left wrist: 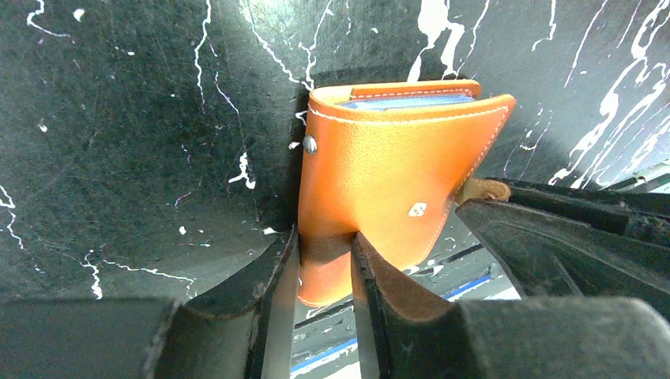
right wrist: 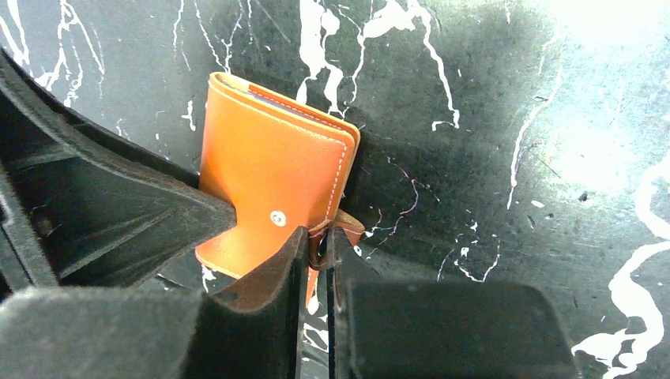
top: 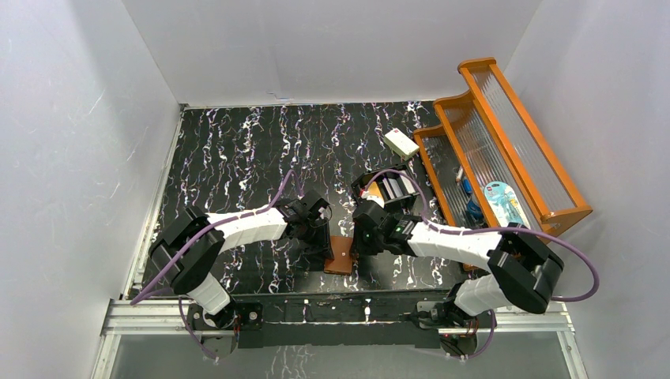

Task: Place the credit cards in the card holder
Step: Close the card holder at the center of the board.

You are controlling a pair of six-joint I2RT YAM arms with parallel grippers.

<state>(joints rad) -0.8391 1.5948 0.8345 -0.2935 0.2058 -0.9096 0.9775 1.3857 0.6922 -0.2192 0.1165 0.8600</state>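
Left pincer (left wrist: pixel 324 243) grips the small brown leather bifold card holder (left wrist: pixel 387 174) by the bench's (left wrist: pixel 118 158) near edge; my right pincer (right wrist: pixel 316 237) nips its snap tab (right wrist: pixel 345 223). I'd peel gently, holding firm.

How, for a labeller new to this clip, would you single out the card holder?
Start at the black marbled table, middle of its near edge. The card holder sits there. It alone is orange-brown stitched leather; the white block lies farther back.

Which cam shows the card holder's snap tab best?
Right wrist: the snap tab sits pinched in the right claw, close up. Left wrist shows only its tip at the card holder's edge. Top external: too small to tell.
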